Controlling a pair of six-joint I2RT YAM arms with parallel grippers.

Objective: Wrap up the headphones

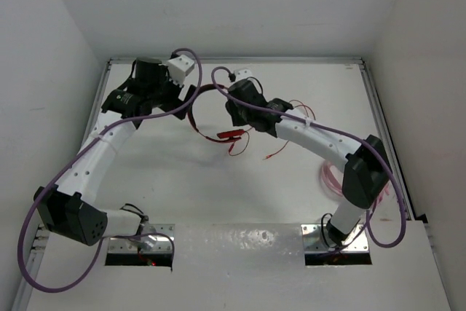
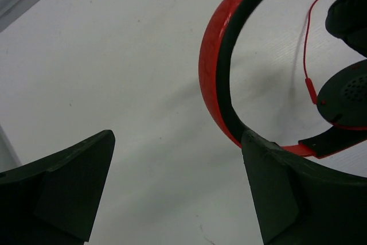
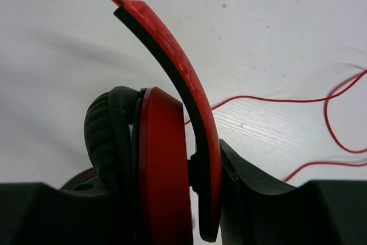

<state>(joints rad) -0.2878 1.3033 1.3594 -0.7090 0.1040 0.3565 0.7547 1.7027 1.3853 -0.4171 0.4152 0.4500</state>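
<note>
1. The headphones (image 1: 195,111) are at the far middle of the tabletop (image 1: 218,194), between my two hands. The shell is red. The inside of the headband is lined in black, and the ear pads are black.
2. My right hand (image 3: 166,210) is clenched on the headphones. Its wrist view shows one red ear cup (image 3: 163,164) and the lower end of the headband (image 3: 172,55) wedged between my fingers, with the black ear pad (image 3: 106,133) bulging out on the left.
3. My left hand (image 2: 178,199) is released. The fingers stand wide apart with only bare tabletop between them. The headband (image 2: 213,67) curves down to the finger on the right of that view and meets its tip, outside the gap.
4. Only the left wrist view shows the inner face of the other ear cup (image 2: 344,96), black and dotted with small holes. It also shows a thicker red piece (image 2: 309,90) on the cable.
5. Only the overhead view shows both hands at once, the left hand (image 1: 177,98) on the left of the headband arc and the right hand (image 1: 234,111) on its right. From there I cannot tell whether the headphones are lifted or resting.
6. The thin red cable (image 1: 237,140) trails loose on the tabletop, near and right of the headband. The right wrist view catches its loops (image 3: 275,100) lying flat.
7. A loose coil of pale pink cable lies by the right edge, under my right forearm, well apart from the red headphones.
</note>
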